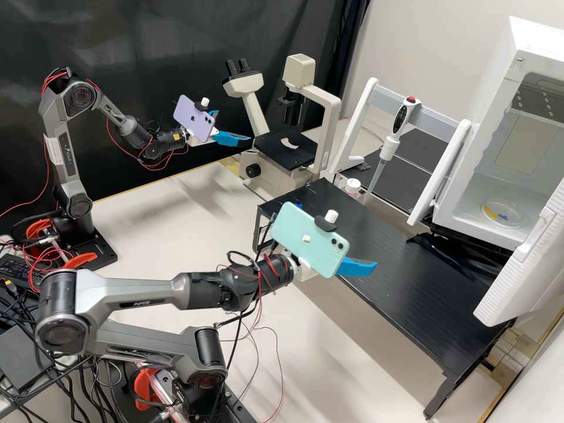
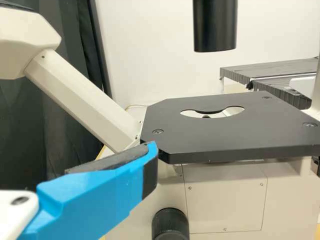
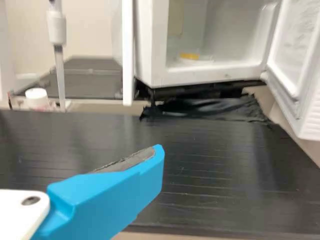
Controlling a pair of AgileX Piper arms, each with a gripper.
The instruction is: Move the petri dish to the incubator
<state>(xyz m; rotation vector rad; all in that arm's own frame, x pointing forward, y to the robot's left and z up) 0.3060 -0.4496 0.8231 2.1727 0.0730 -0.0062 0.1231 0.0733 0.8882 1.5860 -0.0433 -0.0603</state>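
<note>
You had the petri dish inside the incubator, on its floor behind the open door, with yellow and blue marks on it. It lay well apart from both grippers.

Your right gripper was above the near edge of the black table, pointing toward the incubator's side of the bench. Its fingers were spread, one grey pad lying bare, and held nothing that you could see; how wide the gap was, you could not tell.

Your left gripper was at the microscope, close to the corner of its black stage, farther from the dish than the right one. Its fingers stood apart too, with nothing seen between them; whether the nearer fingertip brushed the stage, you could not tell.

Past the black table you had a pipette hanging upright on a white rack, and a small white-capped bottle beside it.
</note>
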